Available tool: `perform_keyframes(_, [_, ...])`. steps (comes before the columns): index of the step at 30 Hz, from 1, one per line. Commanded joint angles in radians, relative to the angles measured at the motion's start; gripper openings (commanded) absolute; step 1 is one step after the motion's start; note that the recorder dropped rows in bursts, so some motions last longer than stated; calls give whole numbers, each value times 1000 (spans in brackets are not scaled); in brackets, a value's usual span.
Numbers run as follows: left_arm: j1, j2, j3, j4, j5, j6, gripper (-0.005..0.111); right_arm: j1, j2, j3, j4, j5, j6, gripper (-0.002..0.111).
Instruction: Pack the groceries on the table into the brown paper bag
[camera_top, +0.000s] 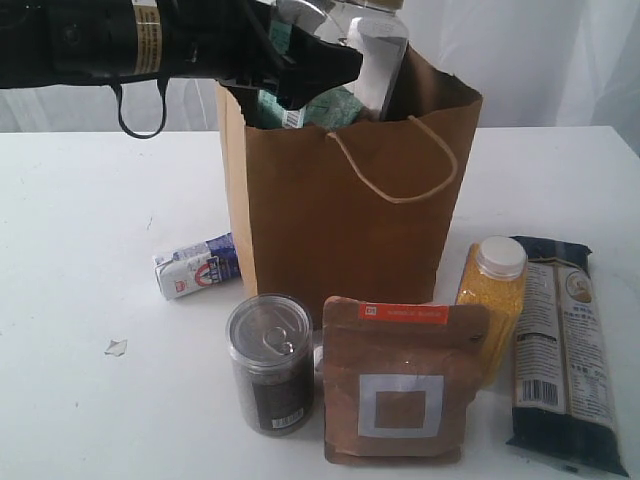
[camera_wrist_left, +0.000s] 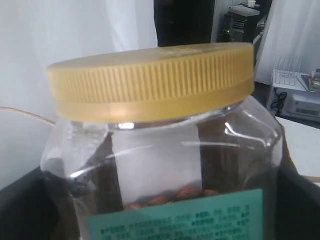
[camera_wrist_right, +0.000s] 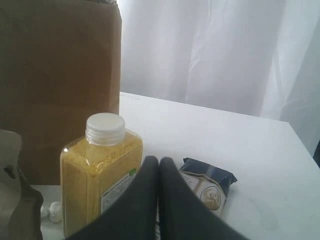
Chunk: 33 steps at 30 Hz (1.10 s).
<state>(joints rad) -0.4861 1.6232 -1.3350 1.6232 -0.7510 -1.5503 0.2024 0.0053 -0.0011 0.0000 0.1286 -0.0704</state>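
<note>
**Jar at the bag's mouth, five items waiting**

Nearest the camera on the white counter (camera_top: 80, 400), the can (camera_top: 270, 365) stands upright just beside the pouch (camera_top: 400, 385), which leans up with its white square facing forward. To the right lies the dark-blue packet (camera_top: 560, 350), flat and lengthwise. The bottle (camera_top: 492, 300) of yellow grain sits between it and the pouch, close against both.

The right claw (camera_wrist_right: 159, 200) hovers low near the bottle and packet, its fingers pressed together and holding nothing.

Further back, the carton (camera_top: 197, 267) lies on its side at the left foot of the paper bag (camera_top: 340, 220), touching it or nearly so. The bag stands upright and open, one loop handle hanging down its front.

Above the bag's rim, the left claw (camera_top: 335, 70) is open, its jaws spread wide around the jar's body. The gold lid is upright and the lower part is already past the rim.

The step in hand appears to be a later packing move, placing the jar in the bag. Next the open claw likely needs to back away clear of the paper walls, without tipping the jar. The bag looks light, so a sideways nudge could shift it. After that, the other five items remain to be packed.
</note>
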Motion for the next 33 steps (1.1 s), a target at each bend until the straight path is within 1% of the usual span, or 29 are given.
perform_keyframes(1, [-5, -24, -4, -15, -15, -9, 105, -5, -5, 1, 0, -10, -5, 0])
perform_keyframes(13, [-5, -25, -4, -15, -15, -9, 105, -5, -5, 1, 0, -10, -5, 0])
perform_keyframes(15, [-5, -25, -4, -15, -31, -3, 105, -5, -5, 1, 0, -10, -5, 0])
perform_keyframes(19, [-5, -25, -4, -15, -66, 71, 106, -5, -5, 1, 0, -10, -5, 0])
perform_keyframes(23, [-5, -25, -4, -27, -78, 83, 106, -5, -5, 1, 0, -10, -5, 0])
perform_keyframes(27, [-5, -25, -4, -50, -62, 66, 105, -5, -5, 1, 0, -10, -5, 0])
perform_keyframes(29, [-5, -26, -4, -41, 4, 97, 105, -5, -5, 1, 0, -10, -5, 0])
perform_keyframes(30, [-5, -26, -4, -42, 30, 70, 105, -5, -5, 1, 0, -10, -5, 0])
perform_keyframes(31, [-5, -26, -4, -73, 24, 40, 105, -5, -5, 1, 0, -10, -5, 0])
perform_keyframes(33, [2, -30, -4, -88, 42, 62, 105, -5, -5, 1, 0, -10, -5, 0])
